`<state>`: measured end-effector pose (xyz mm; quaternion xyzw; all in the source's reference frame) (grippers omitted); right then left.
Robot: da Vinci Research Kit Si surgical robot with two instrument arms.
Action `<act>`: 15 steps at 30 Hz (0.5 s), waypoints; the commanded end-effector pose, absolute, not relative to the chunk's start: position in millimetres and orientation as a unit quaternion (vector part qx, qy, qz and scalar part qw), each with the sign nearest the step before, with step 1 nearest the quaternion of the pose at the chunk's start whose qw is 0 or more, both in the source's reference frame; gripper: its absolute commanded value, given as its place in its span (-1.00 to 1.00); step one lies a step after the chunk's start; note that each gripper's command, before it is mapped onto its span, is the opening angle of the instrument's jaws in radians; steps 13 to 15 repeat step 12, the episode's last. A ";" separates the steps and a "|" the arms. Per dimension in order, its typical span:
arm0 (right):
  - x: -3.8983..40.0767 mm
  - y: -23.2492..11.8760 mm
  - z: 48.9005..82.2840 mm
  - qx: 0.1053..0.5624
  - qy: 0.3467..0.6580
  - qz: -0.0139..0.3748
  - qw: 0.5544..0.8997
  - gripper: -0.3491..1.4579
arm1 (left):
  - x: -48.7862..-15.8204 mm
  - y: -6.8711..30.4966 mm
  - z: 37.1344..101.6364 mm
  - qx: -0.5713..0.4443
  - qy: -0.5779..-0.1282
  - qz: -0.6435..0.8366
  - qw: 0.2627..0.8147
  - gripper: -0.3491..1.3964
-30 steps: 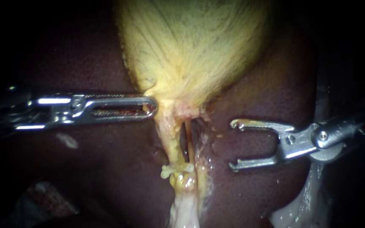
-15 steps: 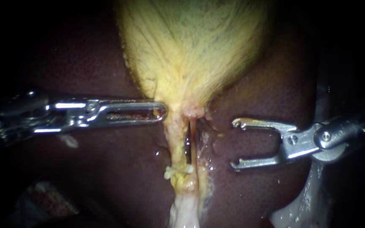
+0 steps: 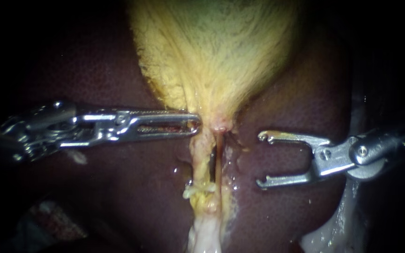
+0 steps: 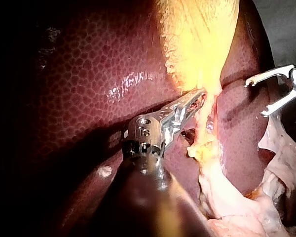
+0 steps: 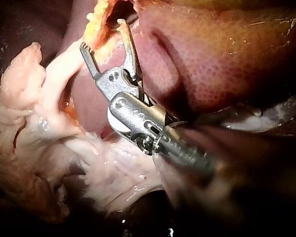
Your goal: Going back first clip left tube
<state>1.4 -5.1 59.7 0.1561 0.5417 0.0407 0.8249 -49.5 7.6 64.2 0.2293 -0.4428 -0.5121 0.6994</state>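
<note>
The left tube (image 3: 198, 159) runs straight down from the gallbladder (image 3: 212, 56), whose neck the left instrument (image 3: 194, 124) pinches between closed jaws, while the right instrument (image 3: 260, 159), jaws wide and empty, faces it across the other tube (image 3: 218, 159).

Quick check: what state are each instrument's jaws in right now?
Left instrument: jaws shut, apparently on the edge of the gallbladder at its neck.
Right instrument: jaws open, holding nothing.

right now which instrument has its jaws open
The right instrument: a wide gap shows between its jaws, nothing gripped. The left instrument has jaws closed on the gallbladder neck.
</note>
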 end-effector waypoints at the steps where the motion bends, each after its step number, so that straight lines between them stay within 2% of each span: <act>1: 1.4 -5.2 59.7 0.157 0.542 0.040 0.825 0.05 | -49.5 7.6 64.1 0.230 -0.443 -0.512 0.699 -0.98; 15: 1.4 -5.2 59.7 0.159 0.543 0.039 0.824 0.05 | -49.5 7.6 64.1 0.230 -0.443 -0.512 0.699 -0.98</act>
